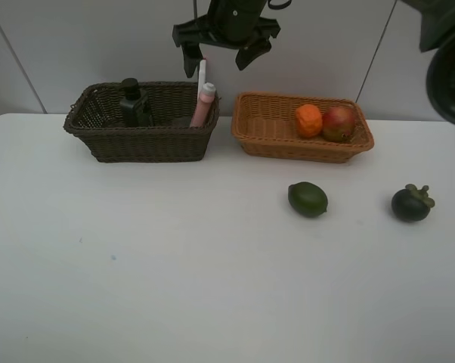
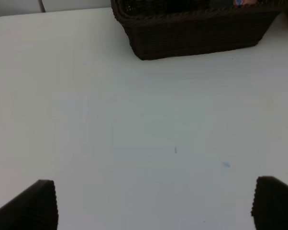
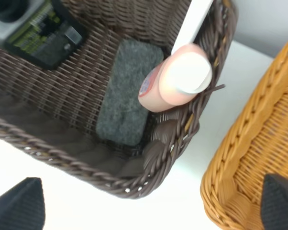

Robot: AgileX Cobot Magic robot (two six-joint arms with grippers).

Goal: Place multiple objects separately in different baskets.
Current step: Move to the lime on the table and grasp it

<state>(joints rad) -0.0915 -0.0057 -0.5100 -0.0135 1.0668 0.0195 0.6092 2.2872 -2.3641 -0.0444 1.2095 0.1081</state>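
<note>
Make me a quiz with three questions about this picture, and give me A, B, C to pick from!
1. The right end effector above the dark basket is: A open and empty; B shut on a marker; C holding a bottle.
2. How many fruits are in the tan basket? A one; B two; C four.
3. Where is the lime? A in the dark basket; B on the table; C in the tan basket.
Answers: 1 A, its jaws stand wide apart with nothing between them. 2 B, just the orange and the apple. 3 B, it lies on the bare tabletop in front of the tan basket.
</note>
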